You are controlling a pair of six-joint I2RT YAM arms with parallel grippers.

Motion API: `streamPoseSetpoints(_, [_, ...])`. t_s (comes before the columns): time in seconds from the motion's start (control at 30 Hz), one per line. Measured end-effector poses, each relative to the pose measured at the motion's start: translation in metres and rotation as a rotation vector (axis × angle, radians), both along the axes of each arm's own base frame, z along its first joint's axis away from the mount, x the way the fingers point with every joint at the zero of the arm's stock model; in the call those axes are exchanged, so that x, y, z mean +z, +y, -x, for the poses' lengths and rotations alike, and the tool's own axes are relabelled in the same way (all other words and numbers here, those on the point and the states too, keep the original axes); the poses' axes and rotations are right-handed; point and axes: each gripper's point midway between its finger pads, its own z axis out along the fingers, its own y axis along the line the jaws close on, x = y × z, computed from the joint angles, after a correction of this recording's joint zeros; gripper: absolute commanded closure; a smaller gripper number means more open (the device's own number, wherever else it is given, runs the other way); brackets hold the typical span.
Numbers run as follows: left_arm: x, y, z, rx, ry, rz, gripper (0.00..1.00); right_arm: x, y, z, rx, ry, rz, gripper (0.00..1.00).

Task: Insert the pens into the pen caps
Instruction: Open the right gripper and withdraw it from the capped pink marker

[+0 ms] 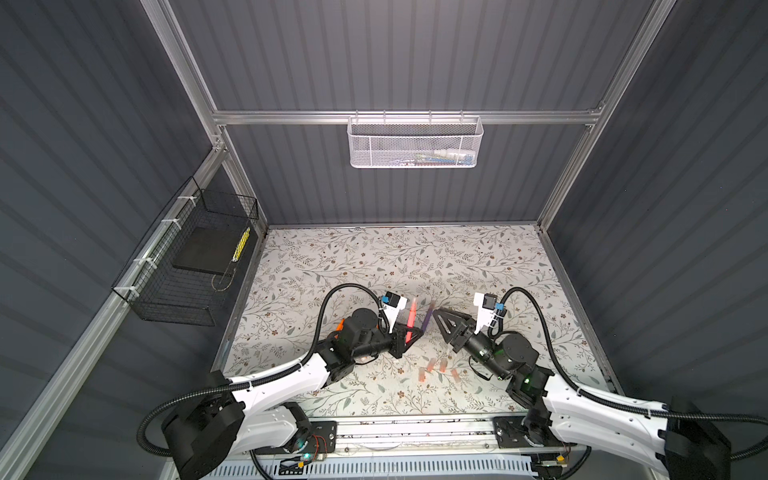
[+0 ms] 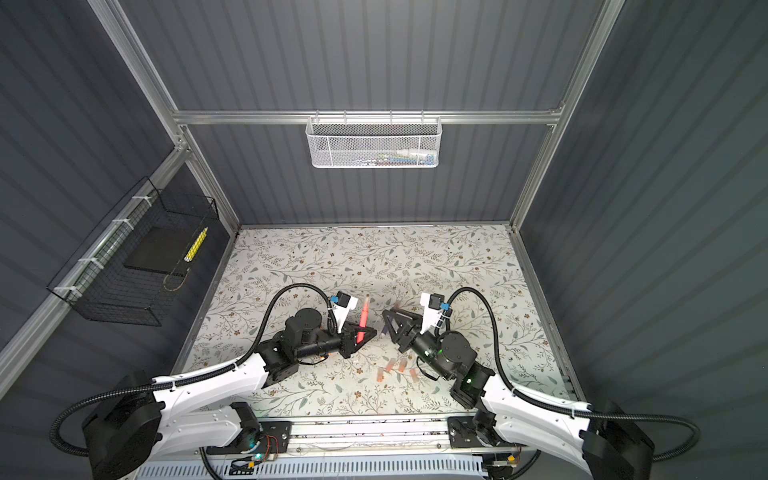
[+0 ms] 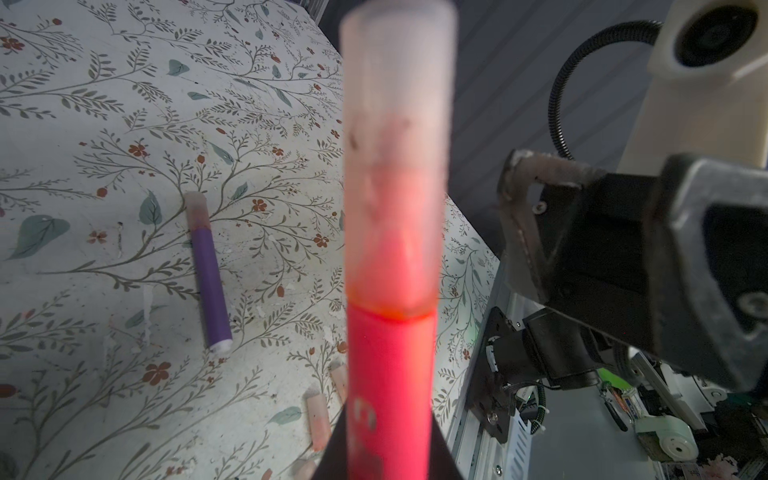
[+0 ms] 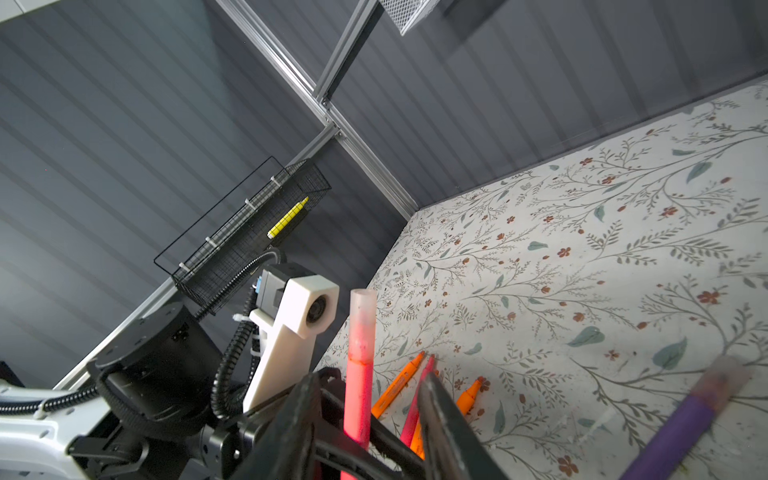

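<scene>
Tabletop (image 1: pixel 374 257); pink pen (image 1: pixel 412 313) in left hand (image 1: pixel 413 332)

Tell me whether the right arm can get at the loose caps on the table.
Probably yes. The loose caps lie uncovered on the table, and the right gripper, open and empty, is near them. It points sideways, well above the table, so it would need to tilt down and lower first.
</scene>
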Motion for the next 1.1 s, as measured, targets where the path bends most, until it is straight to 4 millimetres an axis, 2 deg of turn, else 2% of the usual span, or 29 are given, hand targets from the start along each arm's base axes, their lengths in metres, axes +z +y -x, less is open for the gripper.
streamPoseSetpoints(0.17, [-0.009,-0.006,0.011,-0.027,-0.04,-0.052,1.0,0.003,-0.001,-0.011,-0.031,0.03,0.029,0.55])
streamPoseSetpoints(0.3, [-0.019,-0.009,0.018,-0.043,-0.06,-0.098,1.0,-0.004,0.006,-0.02,-0.029,0.069,0.059,0.56])
streamPoseSetpoints(0.63, [-0.032,-0.008,0.016,-0.037,-0.077,-0.146,1.0,-0.027,0.028,-0.026,0.032,0.15,0.104,0.6])
streamPoseSetpoints(0.73, [-0.033,-0.008,0.015,-0.035,-0.076,-0.151,1.0,-0.026,0.032,-0.027,0.047,0.157,0.104,0.63])
streamPoseSetpoints(0.93, [-0.041,-0.009,0.015,-0.038,-0.067,-0.171,1.0,-0.024,0.04,-0.029,0.07,0.163,0.1,0.68])
streamPoseSetpoints(1.1, [-0.043,-0.009,0.015,-0.038,-0.066,-0.178,1.0,-0.036,0.046,-0.035,0.074,0.2,0.123,0.81])
